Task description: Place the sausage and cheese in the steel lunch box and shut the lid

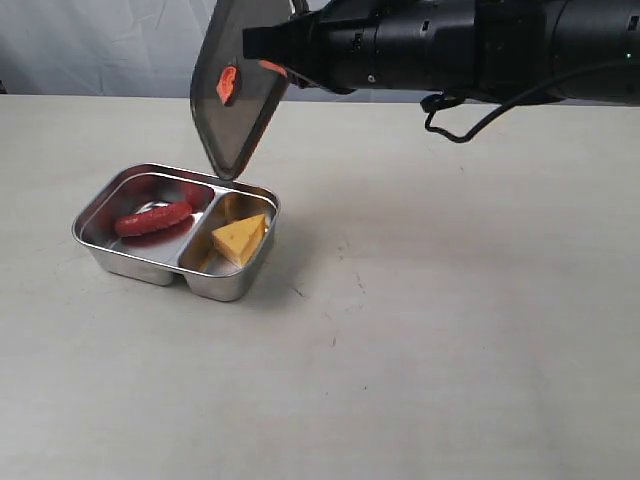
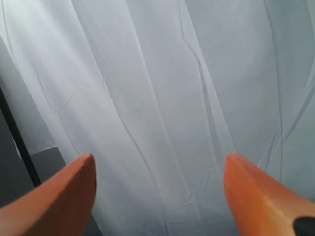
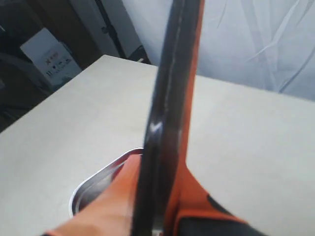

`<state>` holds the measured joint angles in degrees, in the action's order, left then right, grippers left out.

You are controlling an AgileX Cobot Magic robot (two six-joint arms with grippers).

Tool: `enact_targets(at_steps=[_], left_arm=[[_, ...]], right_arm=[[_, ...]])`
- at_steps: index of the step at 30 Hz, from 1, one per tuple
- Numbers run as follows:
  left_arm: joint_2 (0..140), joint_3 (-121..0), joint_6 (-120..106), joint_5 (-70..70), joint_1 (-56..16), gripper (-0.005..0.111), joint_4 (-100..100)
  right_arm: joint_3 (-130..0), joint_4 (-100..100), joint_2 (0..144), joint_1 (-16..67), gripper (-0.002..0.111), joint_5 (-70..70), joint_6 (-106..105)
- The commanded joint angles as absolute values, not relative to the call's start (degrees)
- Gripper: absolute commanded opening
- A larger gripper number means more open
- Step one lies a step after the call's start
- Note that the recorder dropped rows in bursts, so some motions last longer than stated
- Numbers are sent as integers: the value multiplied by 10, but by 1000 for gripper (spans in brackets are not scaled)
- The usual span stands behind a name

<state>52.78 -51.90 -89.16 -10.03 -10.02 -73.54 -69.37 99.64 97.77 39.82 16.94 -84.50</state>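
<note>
The steel lunch box (image 1: 110, 250) rests on the table at the left. A dark-red sausage (image 1: 152, 218) lies in its larger compartment and a yellow cheese wedge (image 1: 240, 238) in the smaller one. My right gripper (image 1: 272, 62) reaches in from the right and is shut on the dark lid (image 1: 232, 100), which hangs steeply tilted in the air over the box's far edge. In the right wrist view the lid (image 3: 170, 113) is edge-on between orange fingers (image 3: 113, 201), with the box rim (image 3: 93, 182) below. My left gripper (image 2: 158, 169) is open, facing a white curtain.
Beige table (image 1: 430, 320) spreads to the right of the box and in front of it. A white curtain (image 1: 100, 45) hangs behind the table. A black cable (image 1: 470, 125) loops under the right arm. A white carton (image 3: 49, 61) stands off the table's left side.
</note>
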Motion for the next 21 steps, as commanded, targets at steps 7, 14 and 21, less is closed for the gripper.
enact_targets(at_steps=[7,14,21], left_arm=[[524,-522,-889,-114,-98,69,-737],[524,-522,-889,-116,-98,69,-736],[524,-522,-889,-116,-98,69,-733]], right_arm=[[-723,999,978,398,-1,102,-1023],[-760,965,977,400,-1,93,-1022],[-802,446,978,401,-1,56,-486]])
